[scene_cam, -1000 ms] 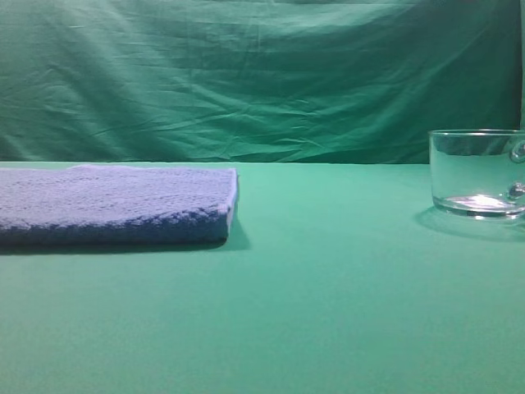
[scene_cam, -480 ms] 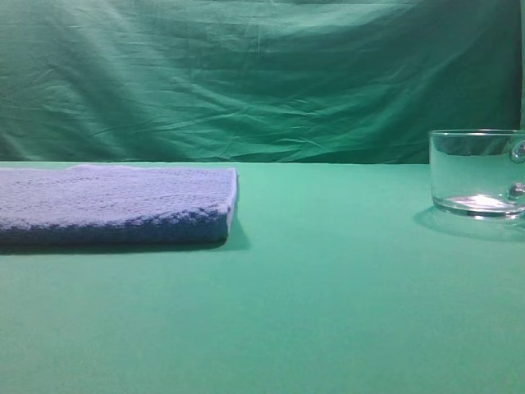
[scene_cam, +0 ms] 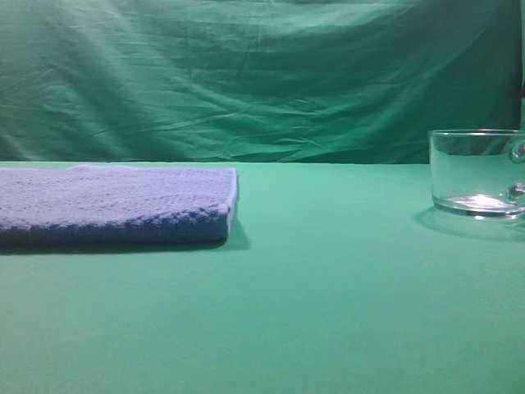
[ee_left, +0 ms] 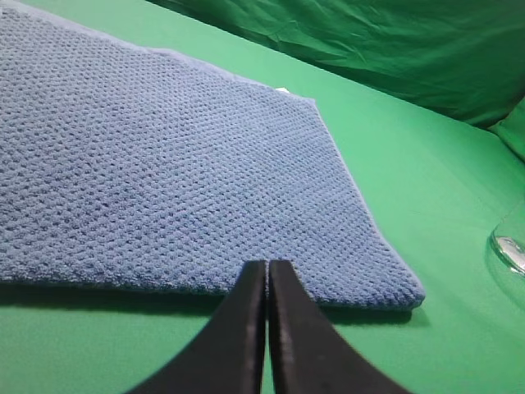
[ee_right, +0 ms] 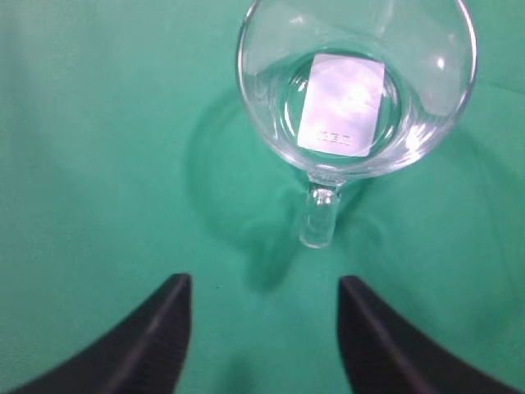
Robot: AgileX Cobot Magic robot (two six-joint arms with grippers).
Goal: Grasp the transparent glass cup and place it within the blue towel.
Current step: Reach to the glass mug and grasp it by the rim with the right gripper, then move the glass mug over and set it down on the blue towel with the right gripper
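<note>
One glass cup (scene_cam: 477, 172), one blue towel (scene_cam: 115, 203), two hands: left hand (ee_left: 267, 275), right hand (ee_right: 264, 295).

Green cloth stage, tabletop and backdrop alike.

A smooth, matte green fabric-covered table surface (scene_cam: 328, 312) fills the lower part of the exterior high view, lit evenly with soft shadows. Behind it hangs a darker, wrinkled green cloth backdrop (scene_cam: 262, 82), its creases running mostly sideways and its lower edge meeting the table along a straight line. The same green surface (ee_right: 98, 164) shows below both wrist cameras.
</note>
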